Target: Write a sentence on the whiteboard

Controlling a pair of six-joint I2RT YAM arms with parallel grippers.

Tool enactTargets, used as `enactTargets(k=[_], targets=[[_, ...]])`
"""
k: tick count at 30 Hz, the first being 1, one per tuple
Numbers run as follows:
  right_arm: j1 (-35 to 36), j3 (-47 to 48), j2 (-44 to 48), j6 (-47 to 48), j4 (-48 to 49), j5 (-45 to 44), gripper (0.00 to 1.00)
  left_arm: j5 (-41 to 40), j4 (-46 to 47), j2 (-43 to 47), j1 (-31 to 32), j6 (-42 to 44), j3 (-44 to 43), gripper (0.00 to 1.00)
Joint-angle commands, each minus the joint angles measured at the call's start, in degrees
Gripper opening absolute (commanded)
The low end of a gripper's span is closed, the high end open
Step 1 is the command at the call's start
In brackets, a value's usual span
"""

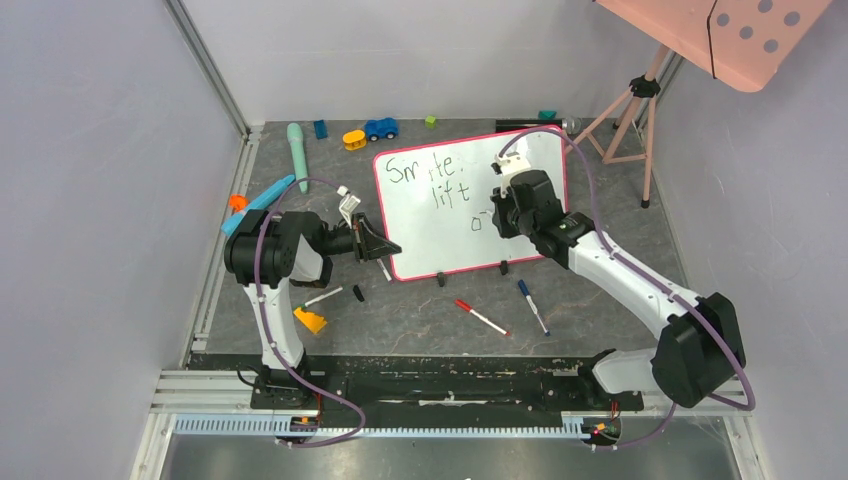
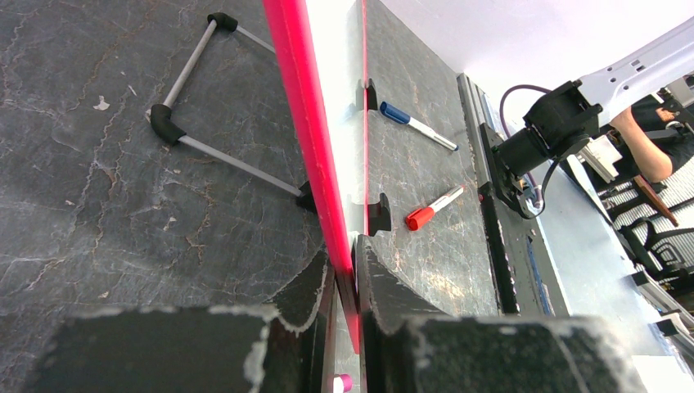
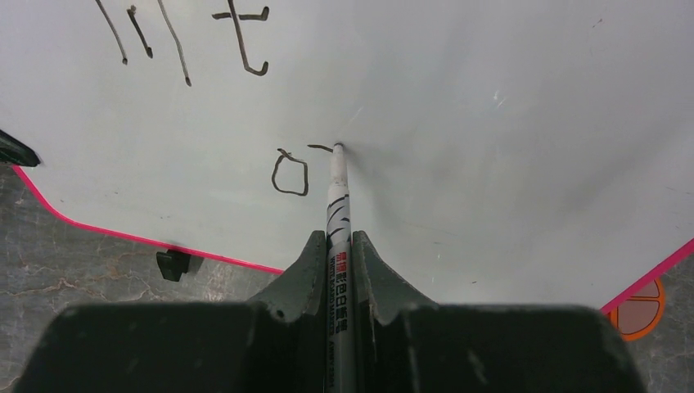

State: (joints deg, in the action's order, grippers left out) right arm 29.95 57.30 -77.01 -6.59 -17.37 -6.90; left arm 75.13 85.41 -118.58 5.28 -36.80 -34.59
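Whiteboard (image 1: 430, 245) propped on worktop (image 1: 400, 322), left fingers (image 2: 307, 291) clamped on its pink edge | right fingers (image 3: 307, 270) clamped on marker (image 3: 336, 188), tip touching board | sentence (image 1: 420, 168): two lines done, third barely begun, judged unfinished.

Bright, even light, soft shadows, faint sheen on the whiteboard (image 3: 491, 123), blurred foregrounds.

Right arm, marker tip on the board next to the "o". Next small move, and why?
Probably drag the marker tip sideways, pressed to the whiteboard, to finish the letter: only a short stroke stands beside the "o", and the left hand clamps the frame.
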Motion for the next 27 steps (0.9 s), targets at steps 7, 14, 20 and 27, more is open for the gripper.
enactTargets(k=[7, 14, 20, 27], targets=[[-0.5, 0.4, 2.9, 0.8, 5.5, 2.5, 0.0, 2.1, 3.8, -1.0, 0.5, 5.2, 0.4, 0.14], [-0.5, 2.1, 0.5, 1.0, 4.3, 2.0, 0.0, 2.1, 3.8, -1.0, 0.5, 5.2, 0.4, 0.14], [-0.6, 1.1, 0.0, 0.7, 3.7, 1.1, 0.0, 2.1, 3.8, -1.0, 0.5, 5.2, 0.4, 0.14], [-0.6, -1.2, 0.7, 0.3, 3.5, 1.1, 0.0, 2.2, 3.8, -1.0, 0.5, 5.2, 0.4, 0.14]])
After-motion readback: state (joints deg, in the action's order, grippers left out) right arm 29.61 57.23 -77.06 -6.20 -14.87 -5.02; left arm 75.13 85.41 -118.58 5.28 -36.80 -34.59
